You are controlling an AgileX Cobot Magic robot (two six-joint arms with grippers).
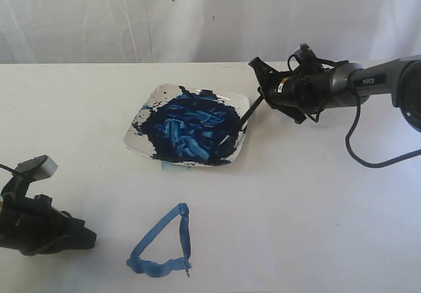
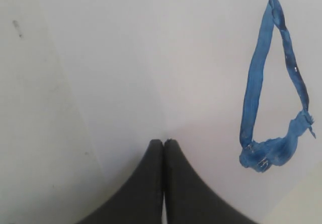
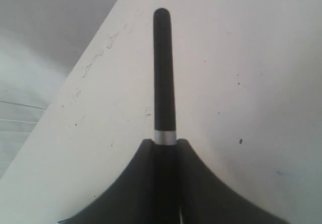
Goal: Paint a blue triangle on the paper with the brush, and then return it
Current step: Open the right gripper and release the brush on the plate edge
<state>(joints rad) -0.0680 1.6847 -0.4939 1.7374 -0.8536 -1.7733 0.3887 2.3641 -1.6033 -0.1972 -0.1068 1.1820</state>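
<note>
while the blue triangle [image 1: 161, 243] lies closed on all three sides on the paper [image 2: 151, 58], near the table's front edge and left of its middle, the right gripper [image 1: 260, 99] hangs over the far right corner of the paint plate [image 1: 141, 125], clenched on the brush [image 1: 245, 116]. the thin black handle slants down from the jaws, and its dark tip appears to sit in the blue mass by the plate's near right side. the wrist view shows the handle pinched just below its silver band, with most of the rod jutting free. judged from this, the painting looks done and the return is the step in hand.

the risks sit in the let-go. a stick this thin and round, released on a sloped and slick plate rim, could roll or slide off onto the table and leave a blue streak. if it is lifted away instead, the loaded tip may drip across the paper. a push downward could nudge or tip the light plate. the left gripper [image 1: 89, 239], jaws pressed together on nothing, rests near the front left corner, close beside the painted figure; any sweep toward it would smear strokes that look wet.
</note>
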